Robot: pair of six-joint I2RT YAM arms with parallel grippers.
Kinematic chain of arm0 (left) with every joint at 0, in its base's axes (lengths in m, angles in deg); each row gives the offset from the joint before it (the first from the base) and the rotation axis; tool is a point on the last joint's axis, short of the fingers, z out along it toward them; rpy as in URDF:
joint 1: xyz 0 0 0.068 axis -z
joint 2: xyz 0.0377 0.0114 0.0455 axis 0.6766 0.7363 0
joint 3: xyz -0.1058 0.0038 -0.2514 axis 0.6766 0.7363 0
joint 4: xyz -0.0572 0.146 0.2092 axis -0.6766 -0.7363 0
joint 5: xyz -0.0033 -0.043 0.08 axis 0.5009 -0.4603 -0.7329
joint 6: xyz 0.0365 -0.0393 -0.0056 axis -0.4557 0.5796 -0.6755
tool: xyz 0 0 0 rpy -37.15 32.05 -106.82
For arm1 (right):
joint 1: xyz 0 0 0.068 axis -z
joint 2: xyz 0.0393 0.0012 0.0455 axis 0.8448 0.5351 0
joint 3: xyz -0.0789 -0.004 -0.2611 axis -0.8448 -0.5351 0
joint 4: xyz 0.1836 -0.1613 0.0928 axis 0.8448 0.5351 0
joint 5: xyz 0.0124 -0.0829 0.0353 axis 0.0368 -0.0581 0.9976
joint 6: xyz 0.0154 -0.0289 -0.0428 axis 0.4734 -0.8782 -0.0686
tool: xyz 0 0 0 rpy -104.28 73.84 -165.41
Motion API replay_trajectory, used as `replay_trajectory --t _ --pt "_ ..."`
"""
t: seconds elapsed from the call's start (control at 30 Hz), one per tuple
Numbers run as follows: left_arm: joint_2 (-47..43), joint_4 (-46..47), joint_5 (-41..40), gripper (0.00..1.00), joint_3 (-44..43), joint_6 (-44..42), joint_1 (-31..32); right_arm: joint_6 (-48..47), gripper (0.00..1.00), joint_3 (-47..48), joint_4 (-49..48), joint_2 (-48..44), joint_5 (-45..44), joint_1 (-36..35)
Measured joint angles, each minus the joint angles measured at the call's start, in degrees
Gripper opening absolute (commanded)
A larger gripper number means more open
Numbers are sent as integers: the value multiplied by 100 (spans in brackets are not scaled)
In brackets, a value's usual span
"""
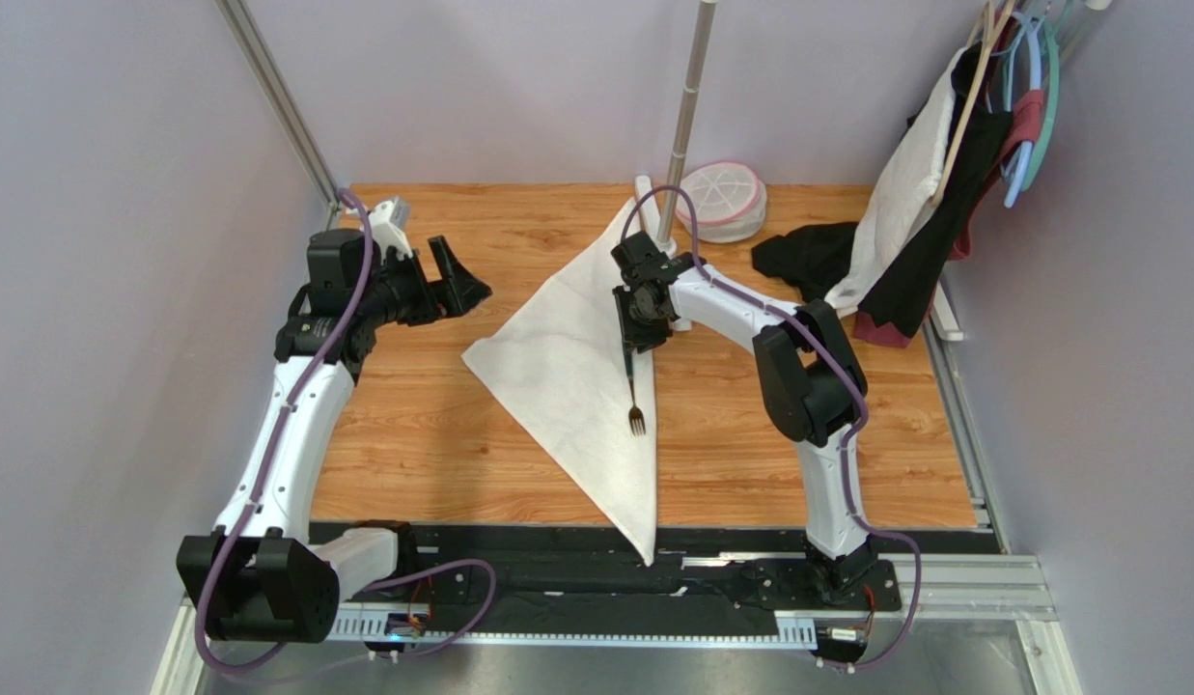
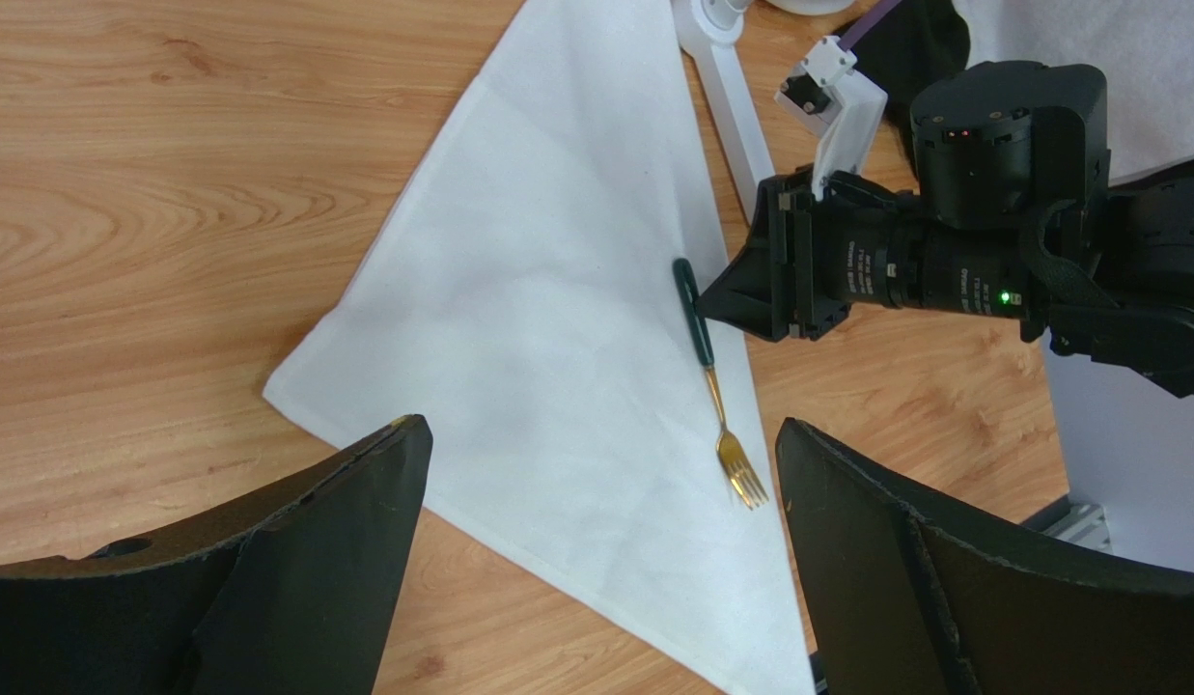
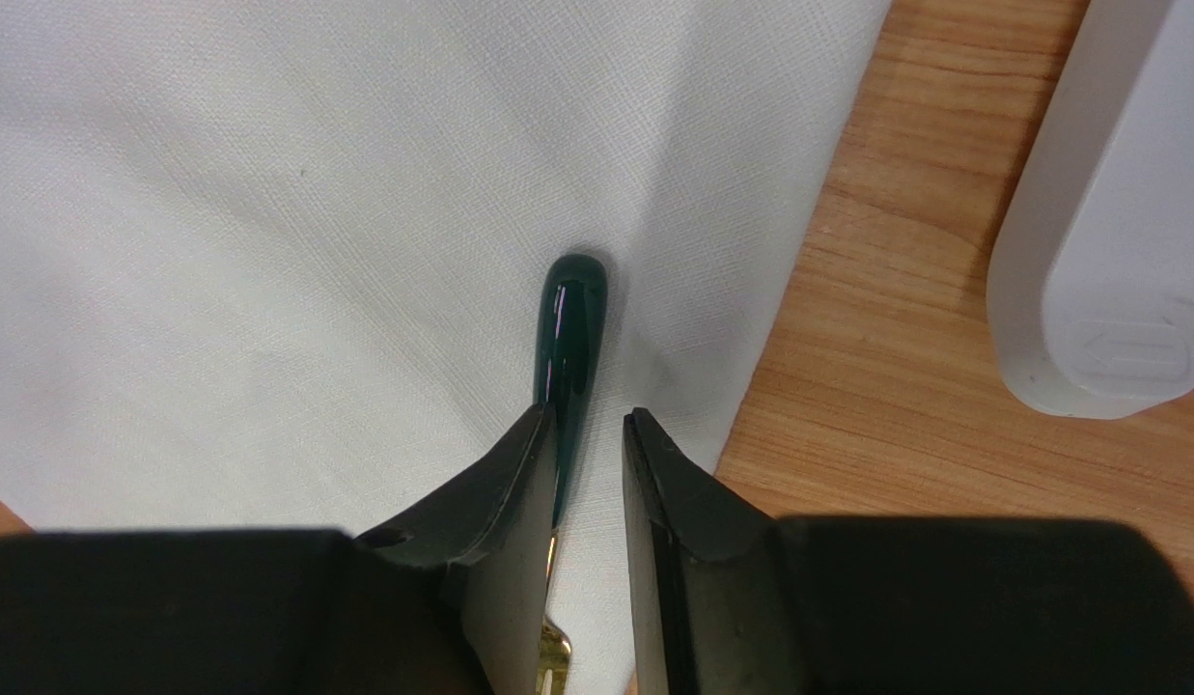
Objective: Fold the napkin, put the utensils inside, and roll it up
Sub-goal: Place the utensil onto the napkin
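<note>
The napkin (image 1: 566,362) lies folded into a cream-white triangle on the wooden table, one tip hanging over the near edge. The fork (image 1: 633,394) rests flat on its right side, tines pointing to the near edge. My right gripper (image 1: 627,345) hovers low over the dark green handle (image 3: 574,312). Its jaws stand a narrow gap apart, the handle lying along the left finger's (image 3: 508,478) inner edge, with white napkin (image 3: 269,217) showing in the gap. My left gripper (image 2: 600,435) is wide open above the napkin's (image 2: 559,290) left corner, holding nothing; the fork (image 2: 719,391) lies beyond it.
A white stand foot (image 3: 1103,217) and its metal pole (image 1: 690,102) rise just behind the napkin. A round white mesh bag sits at the back. A black cloth (image 1: 806,254) and garments on hangers (image 1: 936,159) crowd the back right.
</note>
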Motion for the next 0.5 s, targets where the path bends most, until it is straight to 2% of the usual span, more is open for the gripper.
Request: replay_trajectory --t 0.5 --pt "26 2 59 98 0 2 0 42 27 0 -35 131 195 0"
